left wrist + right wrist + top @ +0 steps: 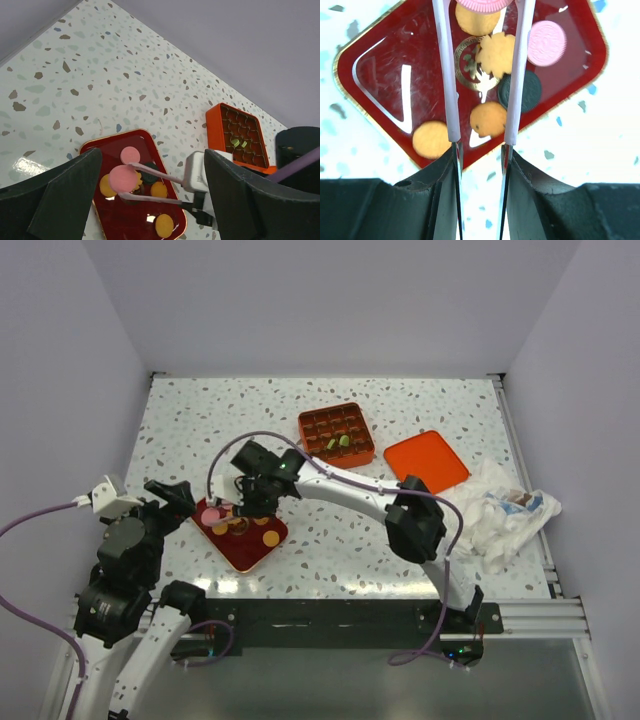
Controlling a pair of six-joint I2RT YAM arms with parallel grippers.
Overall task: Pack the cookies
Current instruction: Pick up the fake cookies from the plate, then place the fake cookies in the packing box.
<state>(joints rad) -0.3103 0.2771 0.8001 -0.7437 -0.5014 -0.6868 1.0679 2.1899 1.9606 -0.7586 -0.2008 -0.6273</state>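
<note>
Cookies [492,55]: thin, light, probably brittle discs. They lie on the red tray [245,556], lower left of the desk [200,420].
Right gripper [480,5]: jaws pinch a pink cookie [122,177] by its rim; gentle pressure advised.
Left gripper [152,152]: jaws apart, empty.

Tray [250,550] lying at the counter's [200,430] near left, cookies [240,525] lying on it, compartment box [322,428] sitting behind and right, lid [426,460] lying beside the box, wrapping [500,515] lying far right.

We see a speckled white bench [200,420]. Directly on it lie a dark red tray [250,550] at front left, an orange compartment box [303,425] farther back, an orange lid [427,461] near its right, and crumpled white wrapping [500,520] at the right edge.
</note>
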